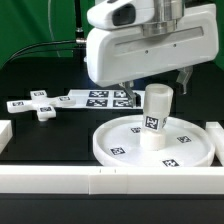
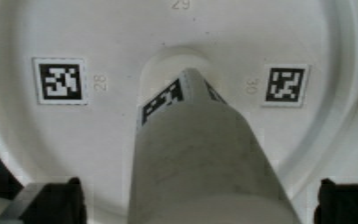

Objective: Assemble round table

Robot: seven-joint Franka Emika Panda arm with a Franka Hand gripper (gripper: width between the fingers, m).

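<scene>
The large round disc (image 1: 112,148) lies flat on the black table at the exterior view's right. The short cylindrical leg (image 1: 155,118) stands upright at its centre, a tag on its side. My gripper (image 1: 157,88) hangs just above the leg's top, one finger on each side. In the wrist view the leg (image 2: 197,140) rises between my fingertips (image 2: 51,203), with a gap on both sides, so my gripper (image 2: 202,205) is open. The disc (image 2: 87,140) fills the wrist view behind it. The small cross-shaped piece (image 1: 40,106) lies apart at the exterior view's left.
The marker board (image 1: 98,98) lies behind the disc, between it and the cross piece. White border blocks run along the front (image 1: 60,180), the exterior view's right (image 1: 215,133) and left (image 1: 3,130). A green backdrop stands behind.
</scene>
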